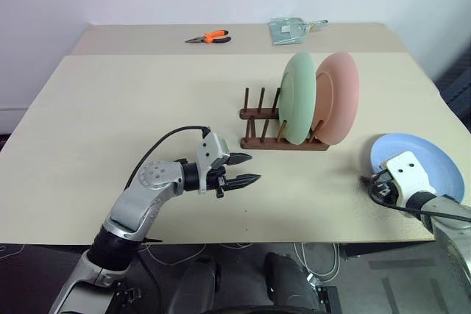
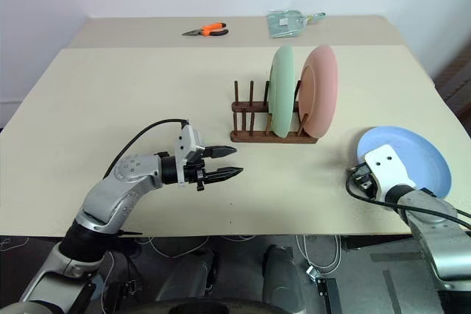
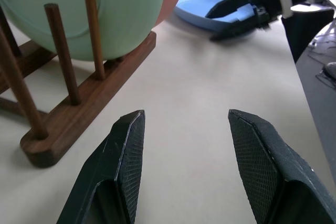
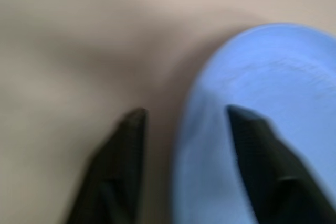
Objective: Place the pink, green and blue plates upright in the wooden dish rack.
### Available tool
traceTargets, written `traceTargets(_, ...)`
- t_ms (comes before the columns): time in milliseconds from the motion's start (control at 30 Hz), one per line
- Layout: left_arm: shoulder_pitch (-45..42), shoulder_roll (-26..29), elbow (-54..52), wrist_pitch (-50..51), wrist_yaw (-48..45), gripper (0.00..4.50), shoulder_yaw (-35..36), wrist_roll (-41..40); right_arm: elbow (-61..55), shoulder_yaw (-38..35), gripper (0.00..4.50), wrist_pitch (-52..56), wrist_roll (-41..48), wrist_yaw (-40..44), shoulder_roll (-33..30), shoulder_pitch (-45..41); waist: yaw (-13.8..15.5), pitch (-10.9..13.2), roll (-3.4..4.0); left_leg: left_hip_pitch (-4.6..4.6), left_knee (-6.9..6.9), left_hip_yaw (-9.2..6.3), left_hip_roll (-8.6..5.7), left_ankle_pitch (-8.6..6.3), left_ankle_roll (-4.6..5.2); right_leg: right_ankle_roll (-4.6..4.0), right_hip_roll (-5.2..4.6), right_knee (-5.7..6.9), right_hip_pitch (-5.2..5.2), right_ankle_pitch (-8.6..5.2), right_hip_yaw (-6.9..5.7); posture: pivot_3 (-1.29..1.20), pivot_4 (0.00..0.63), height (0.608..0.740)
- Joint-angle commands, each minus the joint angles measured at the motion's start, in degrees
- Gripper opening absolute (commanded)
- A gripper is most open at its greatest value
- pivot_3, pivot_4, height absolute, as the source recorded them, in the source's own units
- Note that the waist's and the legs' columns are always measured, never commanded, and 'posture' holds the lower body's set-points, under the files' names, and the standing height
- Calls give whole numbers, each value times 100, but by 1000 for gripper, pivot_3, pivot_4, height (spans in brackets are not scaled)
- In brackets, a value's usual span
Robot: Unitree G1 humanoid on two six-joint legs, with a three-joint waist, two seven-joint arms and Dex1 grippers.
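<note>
So two of the three are sorted already: the green plate (image 1: pixel 298 97) and the pink plate (image 1: pixel 337 98) are stood upright in the wooden dish rack (image 1: pixel 282 121), green just to the left of pink, at the rack's right end. A few peg slots toward the left end are left free. The blue plate (image 1: pixel 421 163) is what's left, lying flat on the table (image 1: pixel 110 108) near the right front edge, well apart from the rack.

The step in hand looks like the pick-up of the blue one. The right end effector (image 4: pixel 181 156) is lowered at the plate's near-left rim, fingers parted, with one finger over the plate and the other over bare table, so nothing is grasped yet. The left end effector (image 1: pixel 241 169) is held released and empty above the table, pointed toward the rack.

Next move, as far as can be judged: the rim has to be pinched, the plate tipped on edge, then carried over and slotted into a free gap.

Orange-handled pliers (image 1: pixel 209 37) and a clear packet (image 1: pixel 291 30) are left at the far side.
</note>
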Motion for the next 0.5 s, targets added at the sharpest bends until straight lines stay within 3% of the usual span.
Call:
traceTargets(33, 43, 37, -290, -9, 68, 2595, 133, -10, 158, -122, 722, -171, -271, -51, 33, -190, 4, 0, 0, -1, 0, -2, -1, 0, 0, 0, 0, 0, 0, 0, 0, 0, 150, 740)
traceTargets(67, 68, 46, -317, -4, 87, 2595, 130, -4, 177, -164, 230, -136, -293, -83, 70, -271, -1, 0, 0, -1, 0, -3, -1, 0, 0, 0, 0, 0, 0, 0, -1, 0, 150, 740)
traceTargets(100, 94, 52, -343, 1, 104, 2595, 129, 2, 143, -244, 103, -111, -269, -113, 118, -366, -2, 1, -1, -1, 0, -4, -1, 0, 0, 0, 0, 0, 0, 0, -1, 0, 150, 740)
traceTargets(233, 134, 42, -376, -4, 192, 2595, 151, 8, -111, -902, 103, -145, 160, -279, 424, -1145, -28, 2, 8, 3, -1, -3, 1, 0, 1, 1, 3, 4, 0, 0, 0, 0, 150, 740)
traceTargets(367, 79, -93, -166, -212, 417, 2595, 263, 126, -631, -1760, 103, 249, 1622, -576, 771, -2986, -65, 20, 43, 2, 3, -1, 1, 0, 1, -1, 3, 6, -1, 3, 2, 0, 150, 740)
traceTargets(500, 46, -310, 65, -481, 684, 2595, 356, 287, -1077, -1870, 103, 938, 3514, -851, 1114, -4610, -8, 11, 38, 2, -8, -23, 4, 0, 2, -12, 9, 6, -1, 12, -13, 0, 150, 740)
